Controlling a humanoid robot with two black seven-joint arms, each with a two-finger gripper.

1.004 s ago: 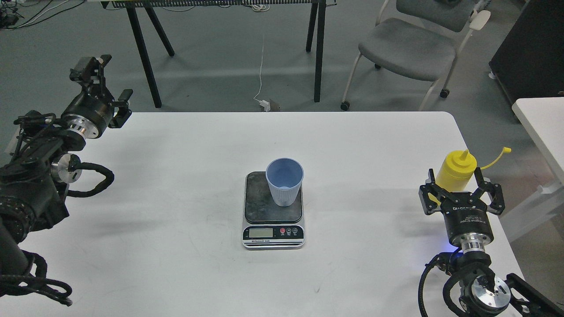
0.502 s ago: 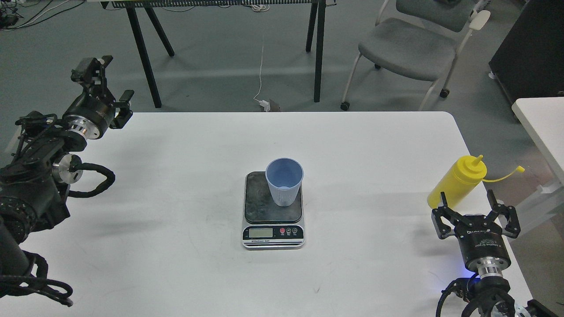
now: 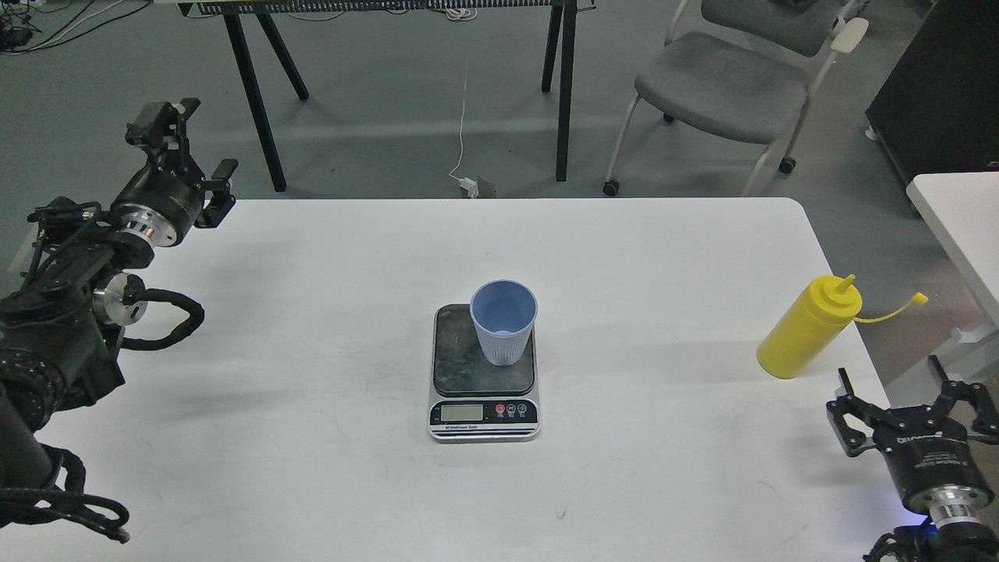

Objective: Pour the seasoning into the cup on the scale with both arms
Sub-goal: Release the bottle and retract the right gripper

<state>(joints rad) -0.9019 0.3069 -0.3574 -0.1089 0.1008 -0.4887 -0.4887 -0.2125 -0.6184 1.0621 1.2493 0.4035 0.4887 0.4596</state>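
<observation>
The light-blue cup [image 3: 504,321] stands upright on the dark plate of the scale [image 3: 484,375] at the table's middle. The yellow seasoning bottle [image 3: 808,328] stands near the table's right edge, its cap strap hanging out to the right. My right gripper [image 3: 891,376] is open and empty, below and to the right of the bottle, apart from it. My left gripper [image 3: 190,133] is open and empty at the table's far left corner, raised above the edge.
The white table [image 3: 312,375] holds only the scale, cup and bottle. A grey chair [image 3: 726,86] and black table legs [image 3: 254,94] stand behind it. Another white table [image 3: 960,211] is at the right.
My right gripper let go of the bottle and pulled back down and to the right. The bottle shifted slightly right and now stands free. The left arm barely moved.
</observation>
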